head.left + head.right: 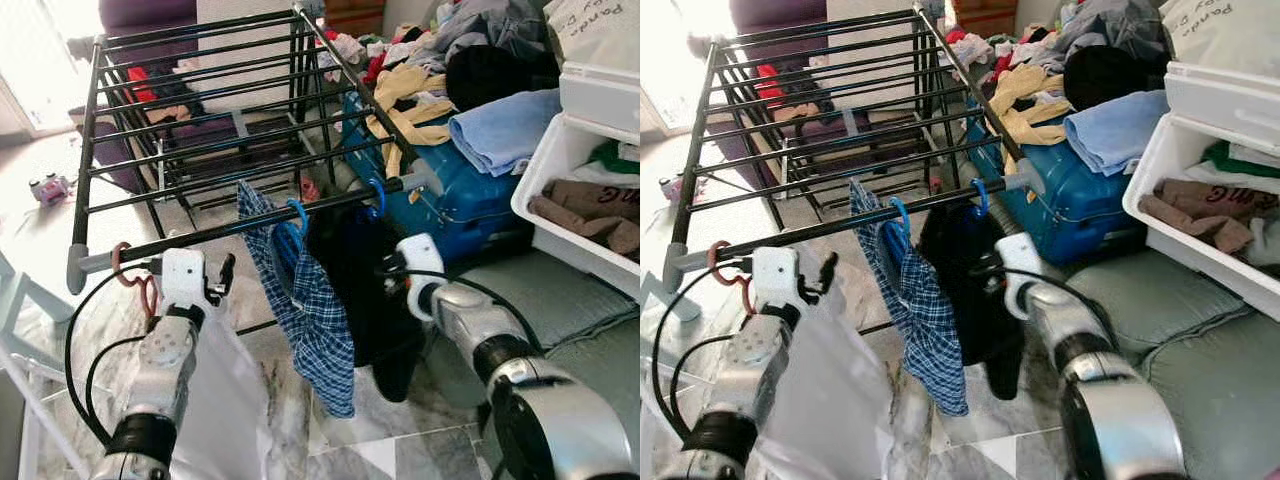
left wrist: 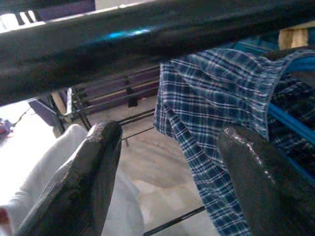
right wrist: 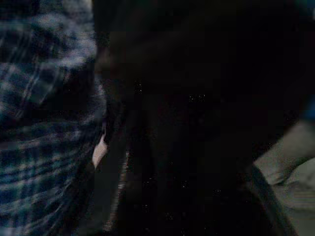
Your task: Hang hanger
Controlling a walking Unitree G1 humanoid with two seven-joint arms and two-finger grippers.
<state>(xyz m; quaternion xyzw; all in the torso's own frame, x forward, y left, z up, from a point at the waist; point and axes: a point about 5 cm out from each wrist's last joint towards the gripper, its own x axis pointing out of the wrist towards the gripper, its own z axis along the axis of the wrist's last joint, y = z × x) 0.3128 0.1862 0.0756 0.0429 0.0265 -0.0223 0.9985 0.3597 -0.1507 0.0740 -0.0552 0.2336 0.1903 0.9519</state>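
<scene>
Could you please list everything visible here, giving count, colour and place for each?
Drying rack: one, black, ahead on the floor.
Plaid shirt: one, blue, on a blue hanger on the front rail.
Dark garment: one, black, beside the shirt on the same rail.
Red hanger: one, hooked near the rail's left end.
Suitcase: one, blue, right of the rack.
Folded cloth: one, light blue, on the suitcase.
Bin: one, white, far right, holding clothes.
Left gripper: open, below the rail.
Right gripper: against the dark garment.
</scene>
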